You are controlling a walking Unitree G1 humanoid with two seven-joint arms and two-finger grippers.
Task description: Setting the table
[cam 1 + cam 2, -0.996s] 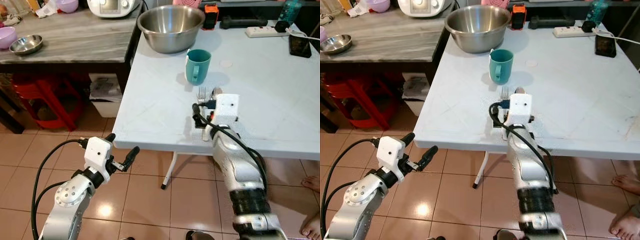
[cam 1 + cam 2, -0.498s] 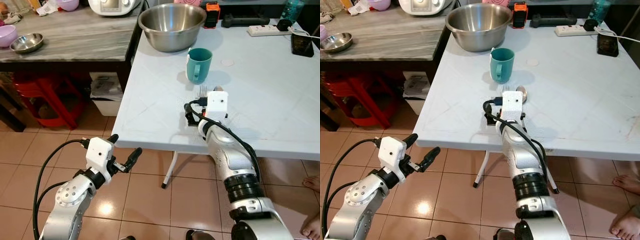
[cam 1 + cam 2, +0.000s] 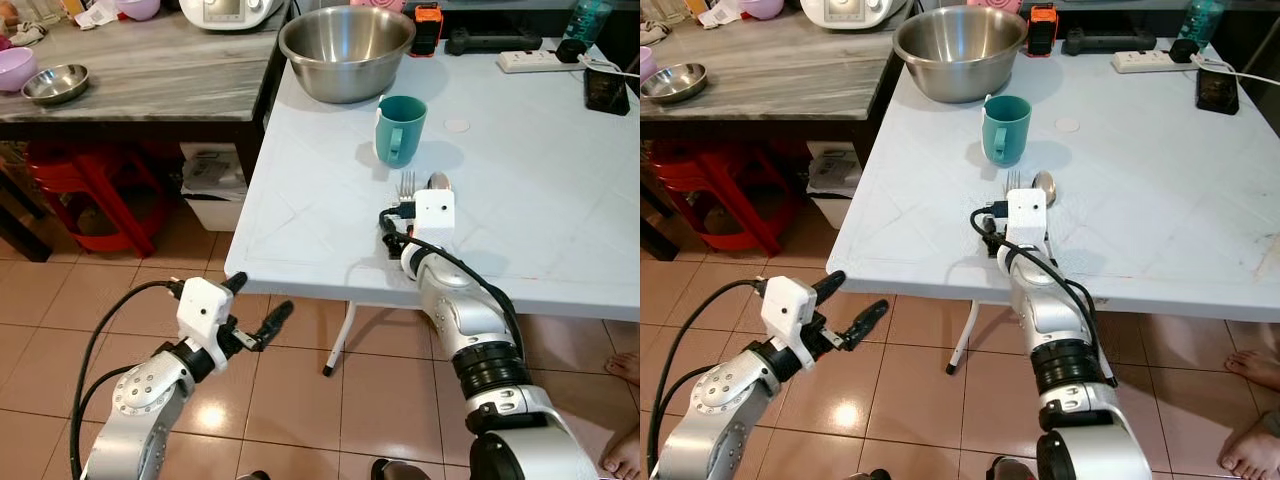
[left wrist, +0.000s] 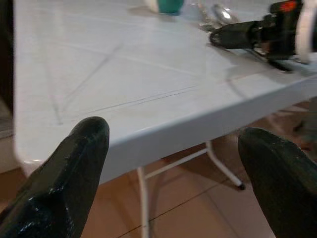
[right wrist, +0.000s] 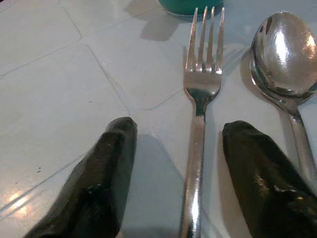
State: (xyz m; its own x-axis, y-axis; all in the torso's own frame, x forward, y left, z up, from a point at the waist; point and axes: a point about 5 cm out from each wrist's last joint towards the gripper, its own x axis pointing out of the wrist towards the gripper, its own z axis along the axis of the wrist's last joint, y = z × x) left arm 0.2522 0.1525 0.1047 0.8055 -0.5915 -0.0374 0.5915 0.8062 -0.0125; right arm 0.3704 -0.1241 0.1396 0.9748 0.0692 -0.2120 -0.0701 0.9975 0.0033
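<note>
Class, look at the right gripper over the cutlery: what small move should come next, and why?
Probably close the right gripper on the fork. Its open fingers straddle the fork's handle on the white table, with the spoon just outside them, beside the teal mug.

right arm: reaches forward, wrist held low | right gripper [image 5: 176, 163]: fingers [image 5: 106, 173] spread apart, nothing clamped | left arm: bent at the elbow, held low and forward | left gripper [image 3: 255, 312]: fingers [image 4: 69, 168] apart, apparently holding nothing
</note>
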